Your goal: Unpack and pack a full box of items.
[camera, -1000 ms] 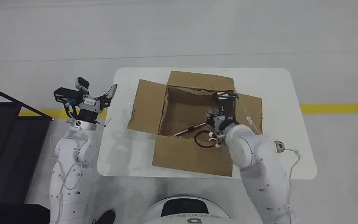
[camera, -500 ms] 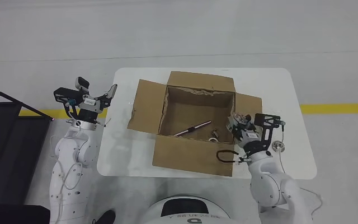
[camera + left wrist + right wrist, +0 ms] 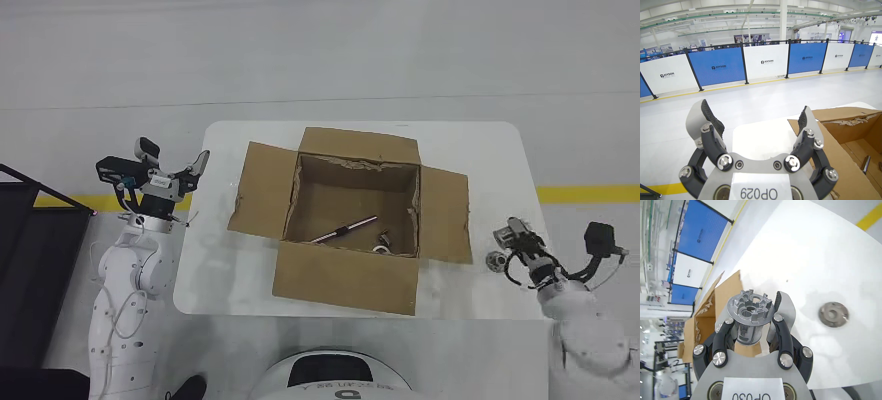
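My right pincer (image 3: 514, 238) is coming away from the box (image 3: 345, 282), where it was a second ago, and is hanging over the desk's (image 3: 480, 150) right end, pinching a flanged metal part (image 3: 750, 313). I am unpacking, and I judge the next move is lowering the part beside the metal disc (image 3: 833, 314) and letting go. My left pincer (image 3: 755, 113) is waiting, spread, at the desk's left edge.

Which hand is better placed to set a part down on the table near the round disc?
Probably right. The right hand grips the cast metal part above the table, close to the round disc. The left hand is open and empty, beyond the other side of the box.
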`<move>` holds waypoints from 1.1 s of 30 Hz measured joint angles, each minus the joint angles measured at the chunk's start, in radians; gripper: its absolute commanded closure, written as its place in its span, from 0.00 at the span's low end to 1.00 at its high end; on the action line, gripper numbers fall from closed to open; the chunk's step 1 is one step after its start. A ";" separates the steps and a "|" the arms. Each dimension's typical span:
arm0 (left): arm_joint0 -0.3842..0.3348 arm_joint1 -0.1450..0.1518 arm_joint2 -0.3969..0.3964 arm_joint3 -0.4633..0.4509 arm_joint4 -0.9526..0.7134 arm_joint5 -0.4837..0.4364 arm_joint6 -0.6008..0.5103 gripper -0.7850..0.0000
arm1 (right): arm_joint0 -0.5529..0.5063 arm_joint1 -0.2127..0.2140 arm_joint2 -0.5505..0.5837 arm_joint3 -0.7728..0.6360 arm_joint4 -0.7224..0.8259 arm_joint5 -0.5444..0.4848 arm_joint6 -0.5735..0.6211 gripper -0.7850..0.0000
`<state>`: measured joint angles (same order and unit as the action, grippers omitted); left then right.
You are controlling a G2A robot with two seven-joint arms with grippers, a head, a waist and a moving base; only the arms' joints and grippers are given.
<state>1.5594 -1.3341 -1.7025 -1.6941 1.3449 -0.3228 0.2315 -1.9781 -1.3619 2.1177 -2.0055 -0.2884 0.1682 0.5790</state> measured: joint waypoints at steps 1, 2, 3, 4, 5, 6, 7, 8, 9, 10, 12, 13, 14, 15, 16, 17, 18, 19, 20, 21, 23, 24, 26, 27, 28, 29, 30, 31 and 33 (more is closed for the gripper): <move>0.000 0.000 0.000 0.000 0.000 0.000 0.000 0.00 | 0.022 0.006 0.018 0.026 0.000 0.033 0.030 1.00; 0.000 0.000 0.000 0.000 0.000 0.000 0.000 0.00 | 0.056 0.014 0.021 0.057 -0.028 0.074 0.068 1.00; 0.000 0.000 0.000 0.000 0.000 0.000 0.000 0.00 | 0.083 0.020 0.014 0.082 -0.064 0.098 0.099 1.00; 0.000 0.000 0.000 0.000 0.000 0.000 0.000 0.00 | 0.112 0.026 0.006 0.107 -0.102 0.114 0.131 1.00; 0.000 0.000 0.000 0.000 0.000 0.000 0.000 0.00 | 0.153 0.034 -0.004 0.143 -0.141 0.132 0.169 1.00; 0.000 0.000 0.000 0.000 0.000 0.000 0.000 0.00 | 0.182 0.040 -0.012 0.170 -0.164 0.143 0.195 1.00; 0.000 0.000 0.000 0.000 0.000 0.000 0.000 0.00 | 0.219 0.046 -0.025 0.204 -0.192 0.155 0.224 1.00; 0.000 0.000 0.000 0.000 0.000 0.000 0.000 0.00 | 0.244 0.051 -0.034 0.228 -0.213 0.166 0.240 1.00; 0.000 0.000 0.000 0.000 0.000 0.000 0.000 0.00 | 0.267 0.054 -0.045 0.252 -0.237 0.180 0.249 1.00; 0.000 0.000 0.000 0.000 0.000 0.000 0.000 0.00 | 0.288 0.057 -0.059 0.272 -0.260 0.195 0.253 1.00; 0.000 0.000 0.000 0.000 0.000 0.000 0.000 0.00 | 0.329 0.063 -0.087 0.314 -0.298 0.211 0.262 1.00; 0.000 0.000 0.000 0.000 0.000 0.000 0.000 0.00 | 0.341 0.065 -0.094 0.329 -0.311 0.215 0.262 1.00; 0.000 0.000 0.000 0.000 0.000 0.000 0.000 0.00 | 0.353 0.067 -0.104 0.346 -0.330 0.221 0.258 1.00; 0.000 0.000 0.000 0.000 0.000 0.000 0.000 0.00 | 0.359 0.068 -0.111 0.355 -0.345 0.225 0.254 1.00; 0.000 0.000 0.000 0.000 0.000 0.000 0.000 0.00 | 0.363 0.069 -0.118 0.362 -0.355 0.229 0.252 1.00; 0.000 0.000 0.000 0.000 0.000 0.000 0.000 0.00 | 0.366 0.070 -0.125 0.369 -0.362 0.230 0.249 1.00; 0.000 0.000 0.000 0.000 0.000 0.000 0.000 0.00 | 0.367 0.071 -0.129 0.374 -0.364 0.230 0.247 1.00; 0.000 0.000 0.000 0.000 0.000 0.000 0.000 0.00 | 0.367 0.072 -0.130 0.379 -0.365 0.228 0.245 1.00; 0.000 0.000 0.000 0.000 0.000 0.000 0.000 0.00 | 0.365 0.073 -0.132 0.385 -0.367 0.226 0.243 1.00; 0.000 0.000 0.000 0.000 0.000 0.000 0.000 0.00 | 0.363 0.074 -0.133 0.388 -0.371 0.223 0.241 1.00; 0.000 0.000 0.000 0.000 0.000 0.000 0.000 0.00 | 0.354 0.075 -0.141 0.385 -0.384 0.216 0.231 1.00; 0.000 0.000 0.000 0.000 0.000 0.000 0.000 0.00 | 0.348 0.076 -0.145 0.378 -0.389 0.208 0.225 1.00; 0.000 0.000 0.000 0.000 0.000 0.000 0.000 0.00 | 0.328 0.076 -0.157 0.359 -0.407 0.195 0.205 1.00; 0.000 0.000 0.000 0.000 0.000 0.000 0.000 0.00 | 0.319 0.076 -0.162 0.351 -0.415 0.198 0.196 1.00; 0.000 0.000 0.000 0.000 0.000 0.000 0.000 0.00 | 0.313 0.075 -0.167 0.343 -0.418 0.204 0.189 1.00; 0.000 0.000 0.000 0.000 0.000 0.000 0.000 0.00 | 0.306 0.074 -0.172 0.334 -0.415 0.209 0.183 1.00; 0.000 0.000 0.000 0.000 0.000 0.000 0.000 0.00 | 0.301 0.073 -0.173 0.327 -0.408 0.211 0.178 1.00; 0.000 0.000 0.000 0.000 0.000 0.000 0.000 0.00 | 0.295 0.073 -0.173 0.321 -0.402 0.211 0.173 1.00; 0.000 0.000 0.000 0.000 0.000 0.000 0.000 0.00 | 0.282 0.072 -0.177 0.303 -0.393 0.209 0.156 0.98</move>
<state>1.5594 -1.3341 -1.7025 -1.6941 1.3449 -0.3228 0.2315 -1.6964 -1.2903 1.9412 -1.7027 -0.6812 0.3768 0.7346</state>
